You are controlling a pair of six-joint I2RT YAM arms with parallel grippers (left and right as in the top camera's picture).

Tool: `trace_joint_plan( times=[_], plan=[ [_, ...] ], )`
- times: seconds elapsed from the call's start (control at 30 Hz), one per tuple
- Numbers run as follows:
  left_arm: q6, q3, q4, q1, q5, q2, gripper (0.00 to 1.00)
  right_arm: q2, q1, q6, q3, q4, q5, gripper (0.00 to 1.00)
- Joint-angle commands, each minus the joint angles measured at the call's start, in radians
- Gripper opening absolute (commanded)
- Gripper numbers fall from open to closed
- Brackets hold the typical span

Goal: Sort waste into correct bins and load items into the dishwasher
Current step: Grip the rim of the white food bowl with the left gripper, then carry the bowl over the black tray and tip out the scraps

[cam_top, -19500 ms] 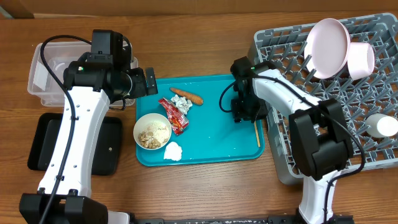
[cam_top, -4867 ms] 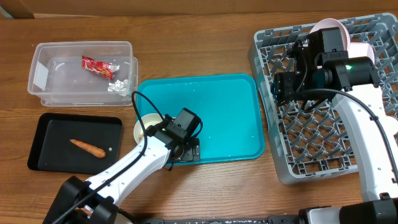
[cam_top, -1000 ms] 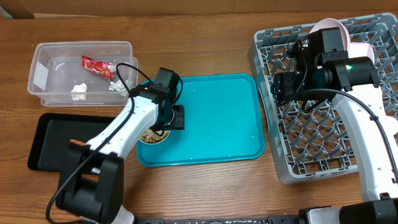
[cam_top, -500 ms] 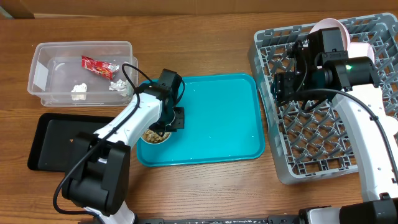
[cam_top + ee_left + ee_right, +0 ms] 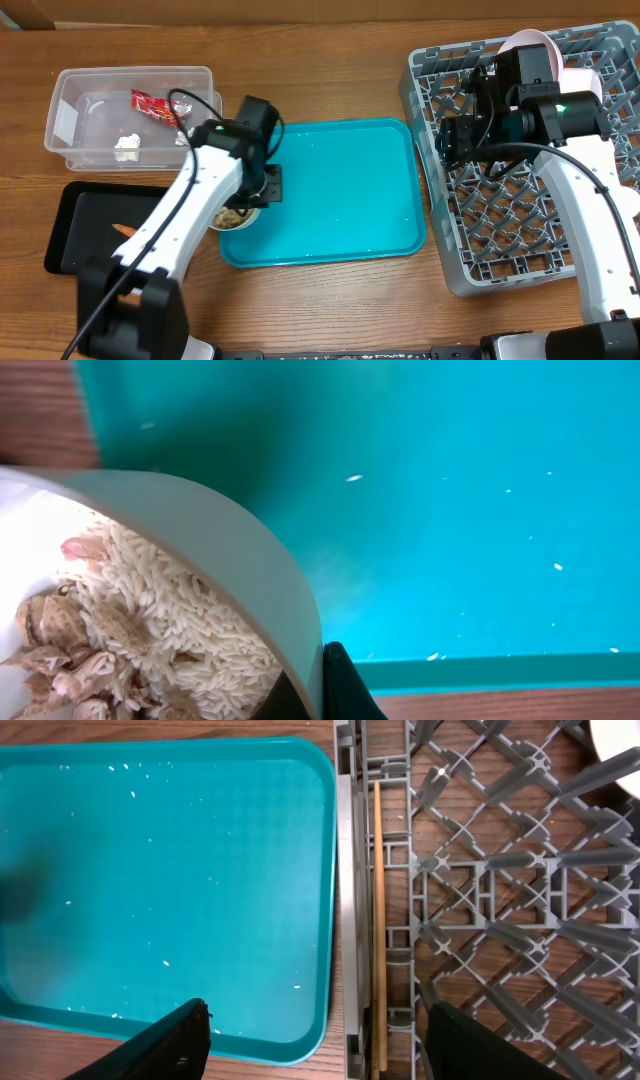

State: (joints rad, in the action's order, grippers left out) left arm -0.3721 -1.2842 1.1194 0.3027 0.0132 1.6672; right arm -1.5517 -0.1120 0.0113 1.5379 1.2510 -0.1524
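Left wrist view puts the left gripper (image 5: 308, 695) at the bottom edge, its dark fingers pinched tight on the rim of the white bowl (image 5: 200, 550), one inside the wall and one outside. Rice and beige leftovers (image 5: 130, 640) fill the bowl, which is over the teal tray (image 5: 480, 510), near its edge. From overhead, the bowl (image 5: 232, 217) is at the tray's 8 o'clock corner. At 10 o'clock of it, the clear tub (image 5: 70, 130) holds the red wrapper (image 5: 153, 105) and paper scraps (image 5: 127, 145). At 9 o'clock, the black tray (image 5: 75, 230) holds the carrot stick (image 5: 125, 229).

The right gripper (image 5: 320, 1050) hangs spread wide and empty over the dish rack (image 5: 520, 220). Chopsticks (image 5: 379, 920) lie along the rack's 9 o'clock side. The pink plate (image 5: 530, 42) stands at its 12 o'clock edge.
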Motion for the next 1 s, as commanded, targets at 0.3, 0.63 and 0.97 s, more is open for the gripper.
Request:
trace_joint_plan(
  times=[0.3,0.63,0.97],
  plan=[
    [0.16,-0.017,0.013,-0.317,0.243,-0.06,0.04,0.001,0.001,0.0,0.006,0.0,0.002,0.72],
    [0.444,0.064,0.006,-0.635,0.674,-0.059,0.04,0.001,0.001,0.004,0.006,0.0,0.002,0.72],
    [0.586,0.149,-0.003,-0.893,0.957,-0.057,0.04,0.001,0.001,0.004,0.006,-0.001,0.002,0.72]
  ],
)
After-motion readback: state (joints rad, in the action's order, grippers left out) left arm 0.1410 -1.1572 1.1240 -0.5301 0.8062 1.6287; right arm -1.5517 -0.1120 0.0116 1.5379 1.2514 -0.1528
